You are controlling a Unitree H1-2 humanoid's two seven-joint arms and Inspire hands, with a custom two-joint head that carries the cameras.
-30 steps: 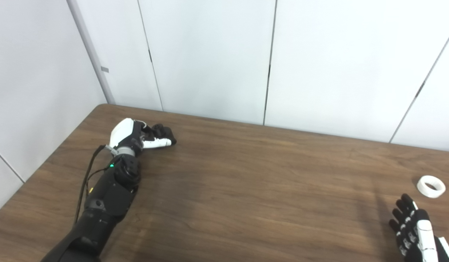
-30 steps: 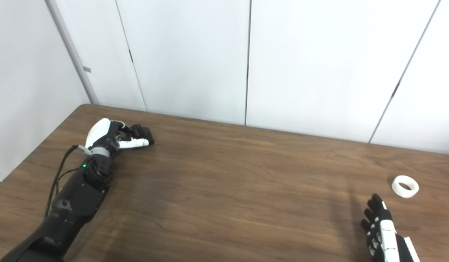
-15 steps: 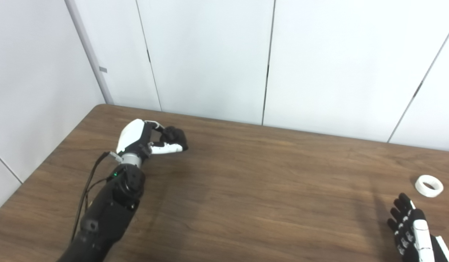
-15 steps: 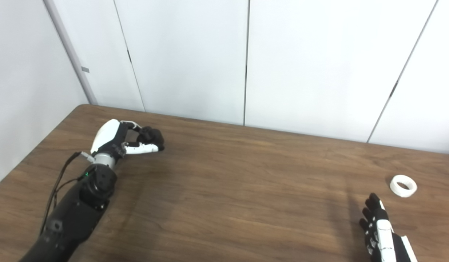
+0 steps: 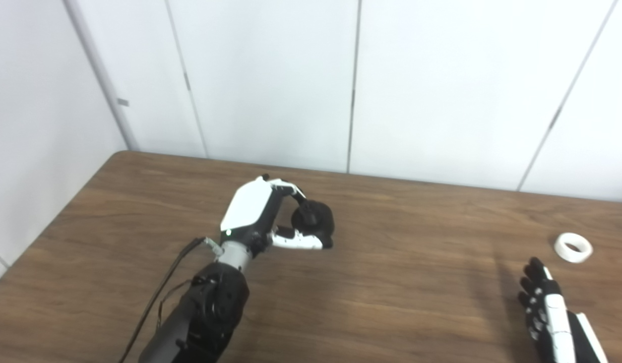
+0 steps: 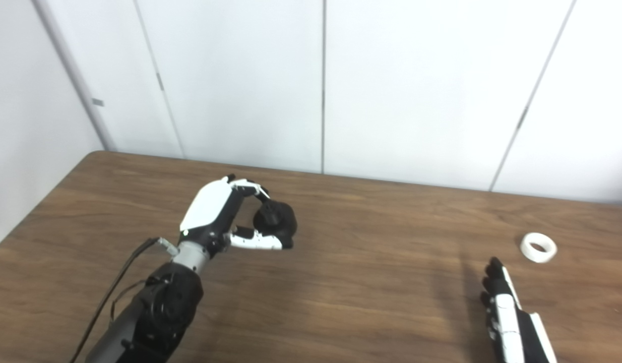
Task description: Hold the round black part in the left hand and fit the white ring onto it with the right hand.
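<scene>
Step 1 looks done: left hand (image 5: 270, 222) has its fingers (image 5: 296, 194) curled around the round black part (image 5: 313, 222), held above the brown surface (image 5: 391, 302), left of centre. White ring (image 5: 573, 247) lies flat on the surface at far right, untouched. Right hand (image 5: 548, 315) sits near it, not touching, fingers extended and holding nothing. Remaining: pick up ring, bring hands together, fit ring on part.
</scene>
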